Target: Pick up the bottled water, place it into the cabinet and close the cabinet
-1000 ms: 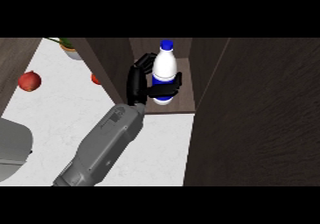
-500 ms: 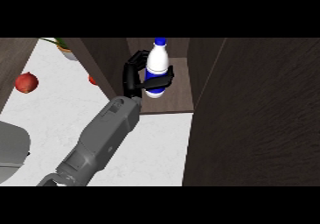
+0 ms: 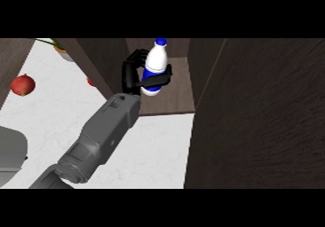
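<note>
The water bottle (image 3: 154,60), white with a blue cap and blue label, is upright in the open cabinet (image 3: 170,101), over its wooden shelf floor. My left hand (image 3: 130,74) is shut on it: the fingers curl round from the left and the thumb crosses the lower label. I cannot tell whether the bottle's base touches the shelf. The grey forearm (image 3: 103,131) runs up from the lower left. The cabinet's dark door (image 3: 263,124) stands open at the right. The right hand does not show.
A red apple (image 3: 22,84) lies on the white counter (image 3: 152,150) at the left. A second red fruit (image 3: 91,82) peeks from behind the cabinet's left wall. A potted plant (image 3: 61,50) stands at the back. A grey rounded object (image 3: 8,153) sits at the lower left.
My left hand has carried the bottle farther up and deeper into the cabinet opening. The apple and the grey object have slid left and down in the view.
</note>
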Available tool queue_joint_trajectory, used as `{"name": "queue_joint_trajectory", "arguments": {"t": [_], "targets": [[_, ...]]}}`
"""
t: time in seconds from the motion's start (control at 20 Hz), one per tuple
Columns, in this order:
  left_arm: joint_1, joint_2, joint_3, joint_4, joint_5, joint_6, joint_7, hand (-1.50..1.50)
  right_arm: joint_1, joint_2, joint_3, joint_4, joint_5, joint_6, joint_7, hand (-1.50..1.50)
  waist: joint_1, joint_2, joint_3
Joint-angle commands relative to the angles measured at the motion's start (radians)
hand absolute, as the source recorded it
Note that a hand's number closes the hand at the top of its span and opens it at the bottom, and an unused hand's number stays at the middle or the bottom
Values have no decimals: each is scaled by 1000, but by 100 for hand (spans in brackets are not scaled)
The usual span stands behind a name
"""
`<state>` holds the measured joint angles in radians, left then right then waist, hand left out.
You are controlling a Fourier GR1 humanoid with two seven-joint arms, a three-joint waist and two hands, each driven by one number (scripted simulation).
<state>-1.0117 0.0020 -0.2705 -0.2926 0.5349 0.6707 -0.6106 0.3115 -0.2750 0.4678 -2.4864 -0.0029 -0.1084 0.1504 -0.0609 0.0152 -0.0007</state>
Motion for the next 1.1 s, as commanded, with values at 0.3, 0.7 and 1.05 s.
{"name": "queue_joint_trajectory", "arguments": {"t": [0.3,0.7,1.05], "targets": [[-84,-2,39,130,-2,-40,-39,-150,-26,21,-44,-10,-47,25,-20,-150,-9,11,0],[-116,0,92,169,13,-77,-74,-150,12,23,-3,-40,-30,44,-22,-150,-17,11,-1],[-127,-2,68,187,-32,-139,-94,-150,44,21,8,-58,-24,48,-6,-150,-5,5,0]]}}
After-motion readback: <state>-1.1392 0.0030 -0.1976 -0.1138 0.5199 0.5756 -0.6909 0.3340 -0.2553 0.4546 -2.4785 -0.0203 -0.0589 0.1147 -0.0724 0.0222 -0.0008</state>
